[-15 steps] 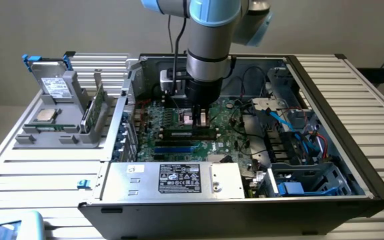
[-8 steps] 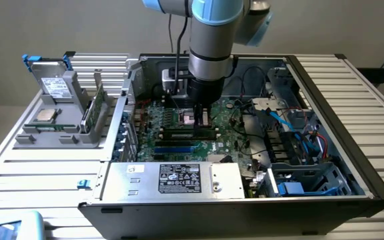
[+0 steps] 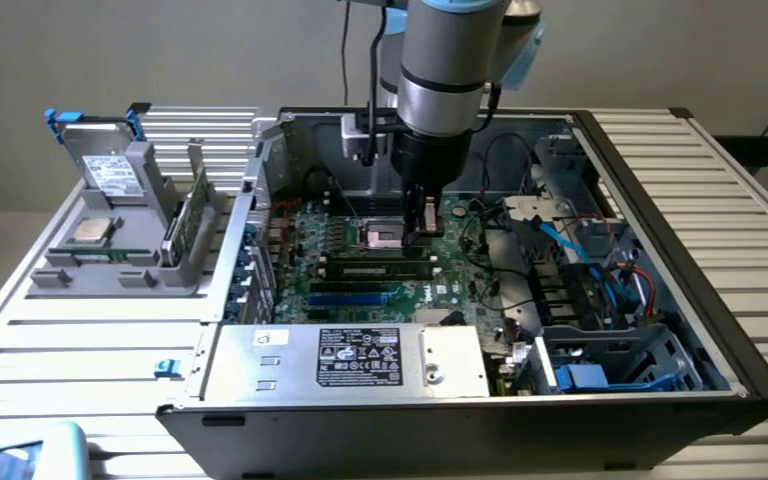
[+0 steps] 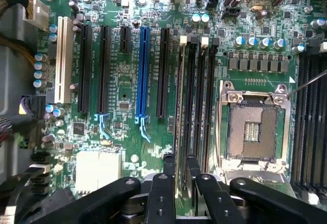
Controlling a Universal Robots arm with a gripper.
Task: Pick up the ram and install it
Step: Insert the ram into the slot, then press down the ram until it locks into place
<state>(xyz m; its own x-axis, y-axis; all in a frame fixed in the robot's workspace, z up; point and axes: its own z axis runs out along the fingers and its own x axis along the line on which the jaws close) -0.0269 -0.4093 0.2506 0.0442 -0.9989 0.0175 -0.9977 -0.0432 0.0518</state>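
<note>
The ram [image 4: 179, 111] stands edge-up in a long memory slot of the green motherboard [image 4: 122, 81], beside the open processor socket [image 4: 251, 132]. I see it as a thin pale line running the slot's length. My gripper [image 4: 180, 163] straddles one end of it. Its black fingers [image 4: 168, 165] stand a little apart, with a narrow gap on each side of the stick, so the gripper is open. In the exterior view the gripper [image 3: 427, 228] reaches down inside the computer case, right of the socket [image 3: 387, 237] and above the memory slots [image 3: 381, 264].
Black and blue expansion slots [image 4: 143, 70] lie beside the memory slots. A power supply box [image 3: 357, 360] and cable bundles [image 3: 584, 260] crowd the case. Outside it, at the exterior view's left, a grey holder [image 3: 131, 270] carries a silver chip [image 3: 91, 231] and an upright green board [image 3: 195, 215].
</note>
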